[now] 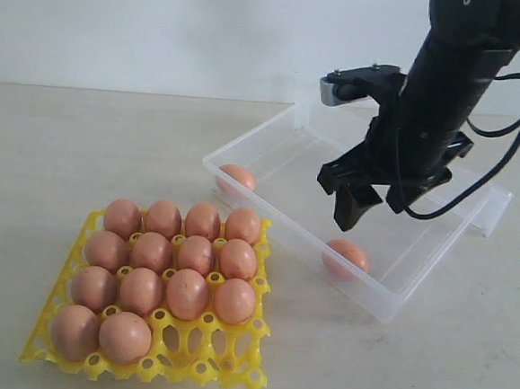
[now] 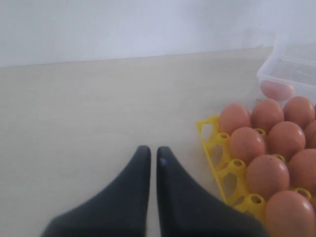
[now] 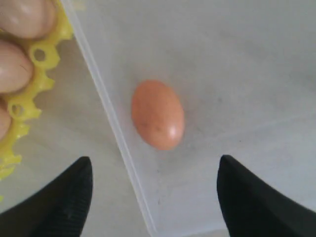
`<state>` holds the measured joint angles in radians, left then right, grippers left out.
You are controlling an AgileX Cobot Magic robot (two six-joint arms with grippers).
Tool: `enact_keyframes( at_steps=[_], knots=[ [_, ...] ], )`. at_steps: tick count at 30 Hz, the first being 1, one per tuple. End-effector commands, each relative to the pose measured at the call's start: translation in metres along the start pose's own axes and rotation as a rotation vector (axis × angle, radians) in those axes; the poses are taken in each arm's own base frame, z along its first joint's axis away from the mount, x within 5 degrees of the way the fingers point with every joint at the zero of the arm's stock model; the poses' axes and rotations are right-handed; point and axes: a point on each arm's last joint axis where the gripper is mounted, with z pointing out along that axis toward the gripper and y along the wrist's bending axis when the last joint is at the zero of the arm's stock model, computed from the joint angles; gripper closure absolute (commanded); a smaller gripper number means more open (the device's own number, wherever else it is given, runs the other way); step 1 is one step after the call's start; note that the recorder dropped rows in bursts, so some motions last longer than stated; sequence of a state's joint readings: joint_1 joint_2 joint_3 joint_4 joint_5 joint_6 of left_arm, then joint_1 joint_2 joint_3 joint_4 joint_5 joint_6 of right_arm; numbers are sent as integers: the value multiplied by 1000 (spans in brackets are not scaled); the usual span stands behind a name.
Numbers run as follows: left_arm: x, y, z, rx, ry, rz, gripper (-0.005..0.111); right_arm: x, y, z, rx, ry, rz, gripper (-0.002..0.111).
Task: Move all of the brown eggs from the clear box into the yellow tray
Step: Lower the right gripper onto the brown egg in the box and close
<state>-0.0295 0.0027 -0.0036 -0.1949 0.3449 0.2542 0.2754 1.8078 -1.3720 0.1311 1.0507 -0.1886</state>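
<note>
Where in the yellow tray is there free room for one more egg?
Two free cups in the tray's nearest row, right of its two eggs. Every other cup is full. The box floor is mostly bare.

Exterior: raised, off the table [image 1: 48, 142], looking down across yellow tray [image 1: 194, 370] and clear box [image 1: 284, 234].
Left wrist: above the table, looking across it toward the tray.
Right wrist: close above the box, facing down.
Shared: tray and box.

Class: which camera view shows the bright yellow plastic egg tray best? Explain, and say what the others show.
The exterior view: the whole bright yellow plastic egg tray is visible. The left wrist view catches one corner; the right wrist view, an edge.
</note>
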Motion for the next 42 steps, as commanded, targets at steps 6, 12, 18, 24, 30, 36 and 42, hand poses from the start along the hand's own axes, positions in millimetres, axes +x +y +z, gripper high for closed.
enact_keyframes(
  at_steps=[6,12,18,24,30,36,42],
  knots=[
    [1,0,0,3,-3,4,103,-19,-8,21,10,-65,-146,46],
    [1,0,0,3,-3,4,103,-22,-14,34,52,-58,-179,46],
    [1,0,0,3,-3,4,103,-21,-15,51,35,-9,-163,46],
    [1,0,0,3,-3,4,103,-21,-12,59,-20,-3,-142,46],
    [1,0,0,3,-3,4,103,-19,-13,77,-38,54,-133,46],
    [1,0,0,3,-3,4,103,-18,-15,91,-42,80,-128,46],
    [1,0,0,3,-3,4,103,-17,-15,98,-47,102,-126,67]
  ],
)
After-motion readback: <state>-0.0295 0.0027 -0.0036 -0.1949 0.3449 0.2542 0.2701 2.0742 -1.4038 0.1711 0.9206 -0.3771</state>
